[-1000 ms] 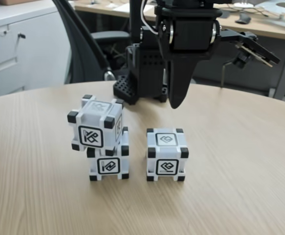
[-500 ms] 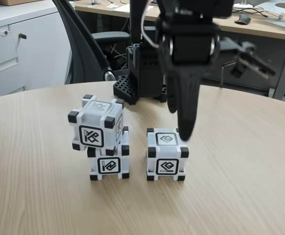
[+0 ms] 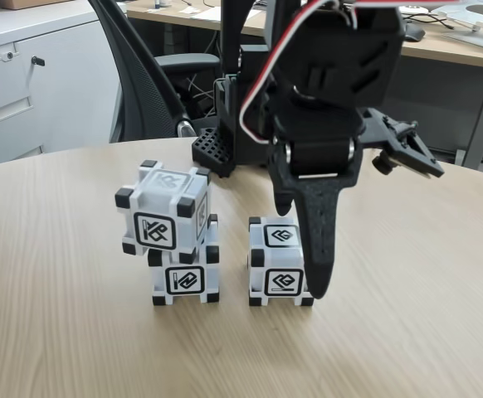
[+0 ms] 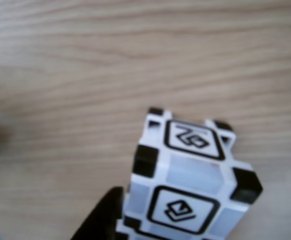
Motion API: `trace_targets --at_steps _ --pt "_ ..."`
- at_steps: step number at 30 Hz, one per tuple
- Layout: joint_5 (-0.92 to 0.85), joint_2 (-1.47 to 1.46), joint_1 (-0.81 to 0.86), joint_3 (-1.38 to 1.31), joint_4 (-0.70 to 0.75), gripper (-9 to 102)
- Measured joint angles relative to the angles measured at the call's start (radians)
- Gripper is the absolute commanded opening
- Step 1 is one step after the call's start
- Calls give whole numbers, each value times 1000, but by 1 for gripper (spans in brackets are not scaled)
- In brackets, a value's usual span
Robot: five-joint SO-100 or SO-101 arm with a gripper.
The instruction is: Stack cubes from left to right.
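Note:
Two cubes are stacked at the left of the fixed view: the top cube (image 3: 162,210) sits skewed and shifted left on the bottom cube (image 3: 184,279). A third cube (image 3: 276,262) stands alone on the table to their right. My gripper (image 3: 301,249) is down at this third cube and open. One long black finger (image 3: 318,249) runs along the cube's right front side to the table; the other tip shows behind the cube. In the wrist view the same cube (image 4: 190,185) rests on the wood with a black finger (image 4: 103,220) close by its left side.
The arm's black base (image 3: 241,124) stands behind the cubes on the round wooden table (image 3: 407,315). An office chair (image 3: 142,75), a white cabinet (image 3: 26,75) and desks lie beyond the table's far edge.
The gripper has come down from above and behind the right cube to straddle it, its long finger reaching the table. All three cubes stayed in place.

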Motion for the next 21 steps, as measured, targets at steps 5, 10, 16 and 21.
trace_targets --at_steps 5,10,16,21 --pt "-8 -3 0 0 66 38" --pt "-6 -55 -2 0 74 40" --pt "-2 -95 -2 -2 74 39" --pt "3 -97 -2 -2 74 35"
